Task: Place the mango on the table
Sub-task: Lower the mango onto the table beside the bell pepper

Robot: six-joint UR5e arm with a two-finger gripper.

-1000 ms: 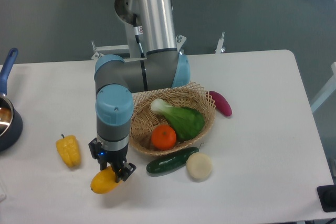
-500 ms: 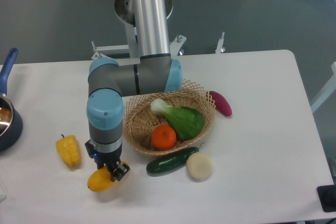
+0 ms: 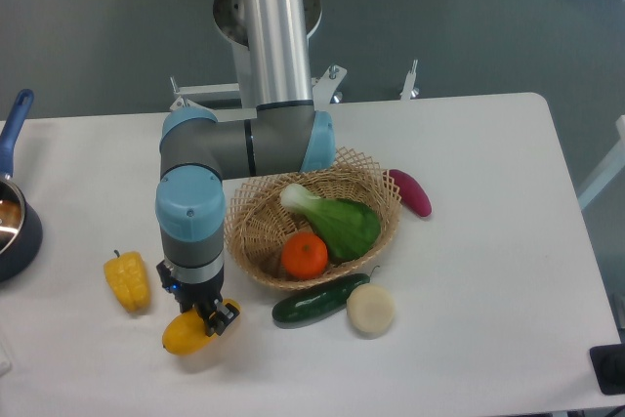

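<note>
White table (image 3: pixel 469 144), lower left of frame: I've got the gripper (image 3: pixel 207 317) clamped on the mango (image 3: pixel 188 334), low at the surface beside the pepper (image 3: pixel 128 280), ready for release.

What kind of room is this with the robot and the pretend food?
Probably a robot lab, not a kitchen. A big robot arm is mounted behind a plain white table, its gripper is on a mango, and the floor is plain grey.

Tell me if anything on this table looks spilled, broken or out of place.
Nothing stands out. The gripper is on the mango near the table front; the cucumber and yellow bell pepper lie intact, nothing spilled.
</note>
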